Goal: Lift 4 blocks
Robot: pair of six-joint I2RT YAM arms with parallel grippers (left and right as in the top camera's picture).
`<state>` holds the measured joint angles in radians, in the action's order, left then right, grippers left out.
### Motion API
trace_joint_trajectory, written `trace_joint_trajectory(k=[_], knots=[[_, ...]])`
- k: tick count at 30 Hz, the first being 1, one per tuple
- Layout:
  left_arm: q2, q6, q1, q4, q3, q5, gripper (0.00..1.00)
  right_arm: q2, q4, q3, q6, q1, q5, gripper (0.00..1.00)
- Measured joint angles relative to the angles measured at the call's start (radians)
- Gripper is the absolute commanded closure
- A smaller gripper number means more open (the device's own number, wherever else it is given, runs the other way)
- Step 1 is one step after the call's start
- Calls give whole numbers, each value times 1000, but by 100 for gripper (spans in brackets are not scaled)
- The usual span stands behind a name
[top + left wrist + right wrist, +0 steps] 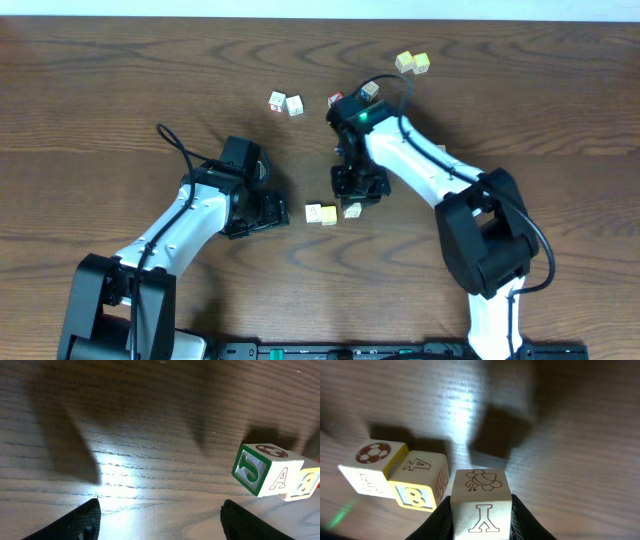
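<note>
Tabletop (120, 80) of dark wood spans every view. Over it the right gripper (481, 525) is clenched on a cream block (481, 495), whose shadow falls apart from it, so it looks raised. The left gripper (161, 519) stands spread wide and empty. The soccer-ball block (372, 462) and its touching yellow-edged neighbour (422, 482) sit on the wood between both tools, off to the left gripper's right. They lie nearer the occupied right one, which seems about to set its block beside them.

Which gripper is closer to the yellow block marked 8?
Right. The right gripper, holding a cream block, is just beside the 8 block; the left gripper sits farther off, beyond the soccer-ball block.
</note>
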<state>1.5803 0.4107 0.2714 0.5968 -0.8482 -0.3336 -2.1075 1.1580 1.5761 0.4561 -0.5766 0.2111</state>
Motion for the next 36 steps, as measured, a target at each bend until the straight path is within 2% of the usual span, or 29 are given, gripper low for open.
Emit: trace_joint_trajectory(k=[9,18,25,29,32,36], knots=[[0,0,0,-1,0,0,23,0,-5,0,45,-56,-48,69],[0,0,0,-1,0,0,23,0,-10,0,66,-63,-70,55],[0,0,0,-1,0,0,23,0,9,5,65,-62,-72,54],[0,0,0,-2,0,0,23,0,68,66,44,-45,-72,50],[0,0,0,-2,0,0,23,0,129,161,4,6,-71,41],[0,0,0,-1,0,0,23,0,159,252,-47,107,-85,39]])
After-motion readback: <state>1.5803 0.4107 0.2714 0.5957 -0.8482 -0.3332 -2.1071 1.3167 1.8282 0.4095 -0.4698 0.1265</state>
